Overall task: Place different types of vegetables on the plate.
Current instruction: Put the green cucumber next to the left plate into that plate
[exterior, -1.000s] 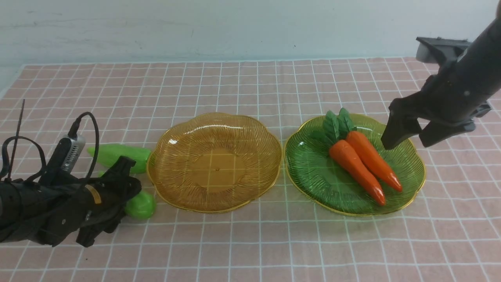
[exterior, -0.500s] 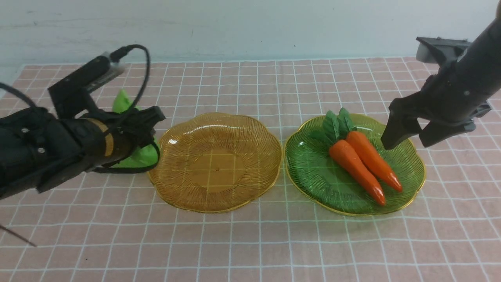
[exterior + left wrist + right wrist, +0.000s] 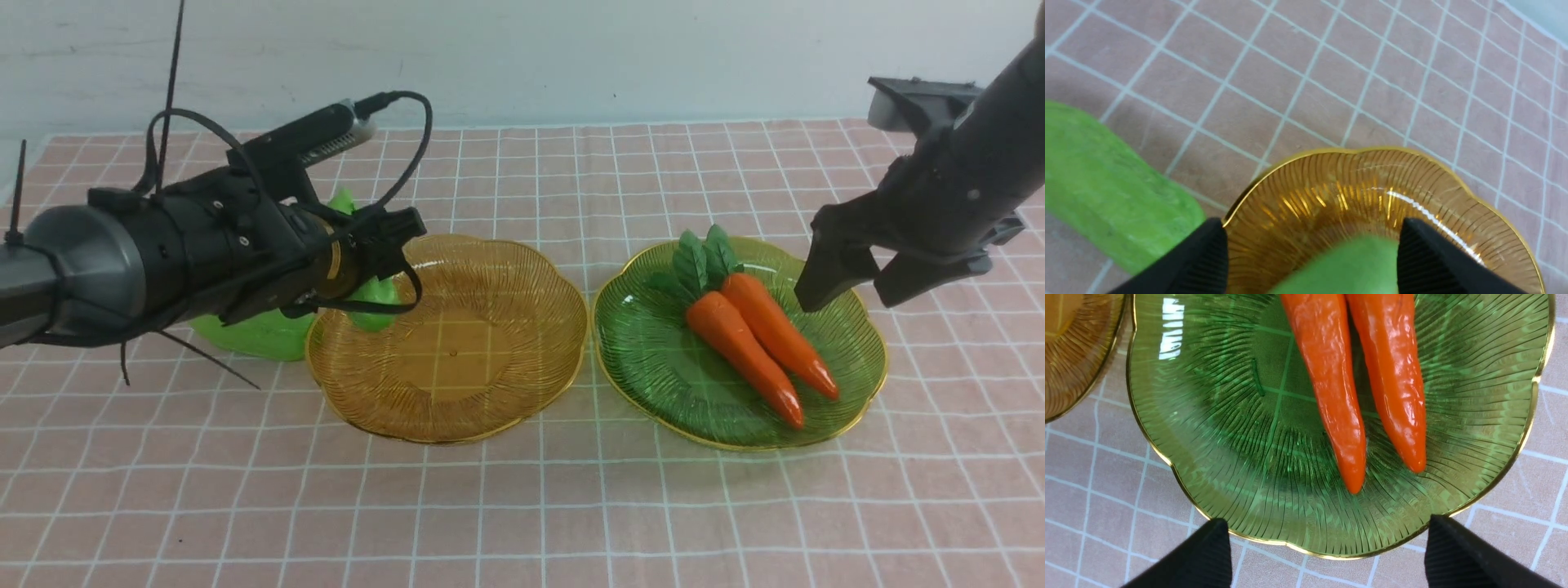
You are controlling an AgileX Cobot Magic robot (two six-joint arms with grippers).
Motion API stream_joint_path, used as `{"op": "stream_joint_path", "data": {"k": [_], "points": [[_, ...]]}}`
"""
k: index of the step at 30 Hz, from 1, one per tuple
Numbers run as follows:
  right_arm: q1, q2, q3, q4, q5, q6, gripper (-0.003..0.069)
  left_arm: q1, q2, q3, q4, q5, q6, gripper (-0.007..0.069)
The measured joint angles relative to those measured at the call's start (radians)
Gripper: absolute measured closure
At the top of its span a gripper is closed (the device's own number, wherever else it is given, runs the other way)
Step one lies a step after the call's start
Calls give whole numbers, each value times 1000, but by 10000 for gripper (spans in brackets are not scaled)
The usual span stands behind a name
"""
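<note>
Both carrots (image 3: 739, 347) lie on the green plate (image 3: 653, 376) below the empty, wide-open right pincer (image 3: 849, 298); one gourd (image 3: 374, 304) is held over the rim of the amber plate (image 3: 490, 376), between the closed jaws of the left pincer (image 3: 1310, 245); the other gourd (image 3: 253, 335), not yet plated, lies on the tabletop (image 3: 571, 506).

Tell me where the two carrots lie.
In the front view the two carrots lie side by side on the green plate, right of the amber plate.
</note>
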Motion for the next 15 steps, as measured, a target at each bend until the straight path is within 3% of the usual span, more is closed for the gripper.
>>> {"op": "stream_joint_path", "data": {"k": [11,15], "points": [[0,0,0,0,0,0,81,24,0,-35,-89,18,102,121],[0,0,0,0,0,0,81,59,-8,-67,32,51,320,142]]}}
